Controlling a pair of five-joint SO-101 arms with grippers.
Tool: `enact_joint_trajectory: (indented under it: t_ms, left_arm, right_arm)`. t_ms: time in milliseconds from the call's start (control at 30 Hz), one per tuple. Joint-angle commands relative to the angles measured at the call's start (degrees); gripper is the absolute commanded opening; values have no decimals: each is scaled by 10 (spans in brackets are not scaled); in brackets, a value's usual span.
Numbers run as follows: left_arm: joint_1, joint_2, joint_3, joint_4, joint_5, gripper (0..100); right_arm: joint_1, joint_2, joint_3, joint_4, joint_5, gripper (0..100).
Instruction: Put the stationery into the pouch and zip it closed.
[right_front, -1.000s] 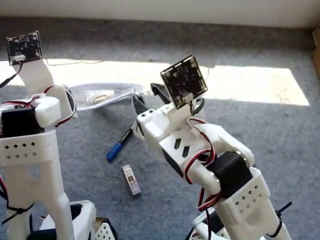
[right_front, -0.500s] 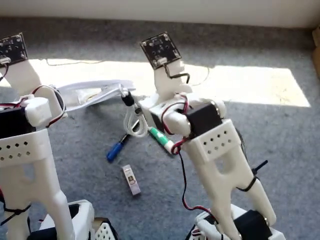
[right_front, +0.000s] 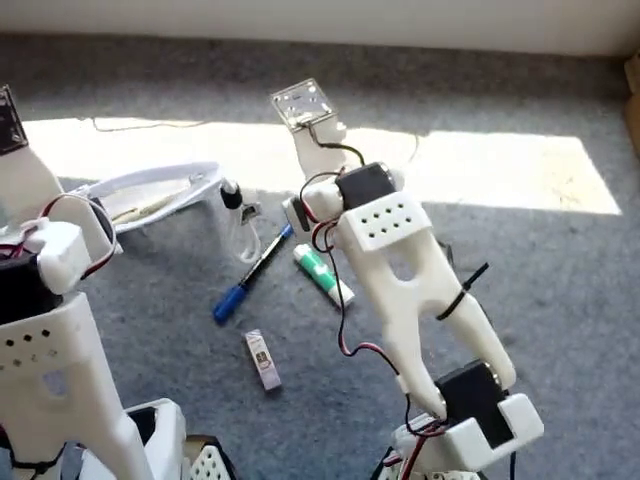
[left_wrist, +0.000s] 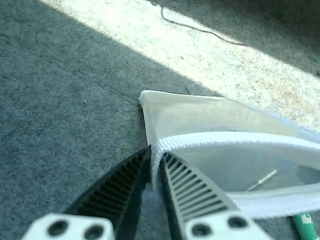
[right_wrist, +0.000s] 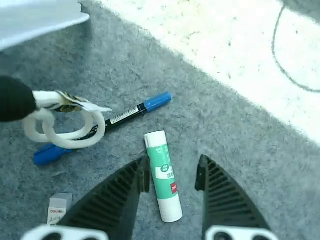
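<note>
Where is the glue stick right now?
The glue stick lies on the carpet at the high view's centre, beside the blue pen, below the open fingers of the right gripper.

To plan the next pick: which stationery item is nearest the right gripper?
The green glue stick, lying just before the right gripper; pen and eraser lie farther off.

We see a white plastic left arm (right_front: 55, 350) and right arm (right_front: 400, 265), both with hole-dotted brackets, black servo blocks, red, white and black wires, and a black ribbed left claw (left_wrist: 155, 159) and right claw (right_wrist: 173, 162) on white screwed bases.
</note>
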Motion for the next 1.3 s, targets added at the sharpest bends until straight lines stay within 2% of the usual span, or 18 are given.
enact_joint_trajectory:
  t_ms: [0, 633, 967, 1100, 1267]
  left_arm:
    - [-7, -22, -4, -11, 4, 7]
    - [-7, -22, 19, -12, 3, 7]
    - [-7, -22, 20, -11, 3, 7]
    - [-7, -22, 20, -11, 2, 7]
    - [-7, -22, 20, -10, 2, 7]
  right_arm:
    - [0, 13, -32, -16, 6, 152]
    - [-53, 153, -33, -53, 8, 152]
    - [-49, 217, -34, -85, 9, 152]
    - [-41, 229, -34, -85, 41, 152]
    - [-22, 240, -34, -85, 47, 152]
